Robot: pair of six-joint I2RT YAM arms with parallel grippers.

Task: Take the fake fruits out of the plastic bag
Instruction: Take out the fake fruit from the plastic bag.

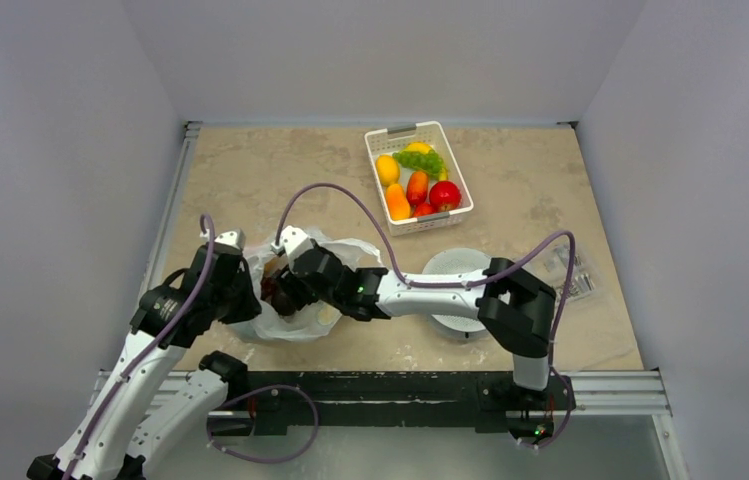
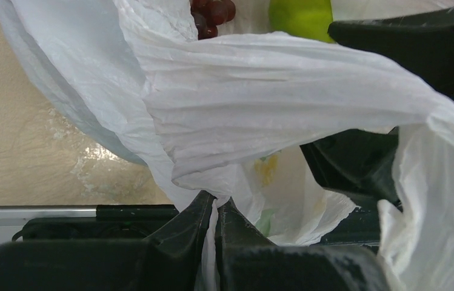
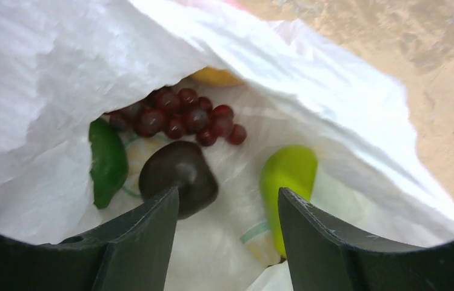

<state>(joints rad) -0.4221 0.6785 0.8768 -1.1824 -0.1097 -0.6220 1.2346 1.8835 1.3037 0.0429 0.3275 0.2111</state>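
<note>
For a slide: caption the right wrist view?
Open right pincer inside the plastic bag, facing dark red grapes, a dark fruit and a lime-green fruit.

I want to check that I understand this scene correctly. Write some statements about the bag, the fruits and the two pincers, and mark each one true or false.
1. The left pincer is shut on the plastic bag. True.
2. The dark red grape bunch lies inside the plastic bag. True.
3. The right pincer grips the dark red grape bunch. False: its jaws stand open, and the grapes lie apart from them.
4. The white basket is empty. False: it holds several fruits, among them a red fruit.
5. A yellow-green fruit lies inside the plastic bag. True.
</note>
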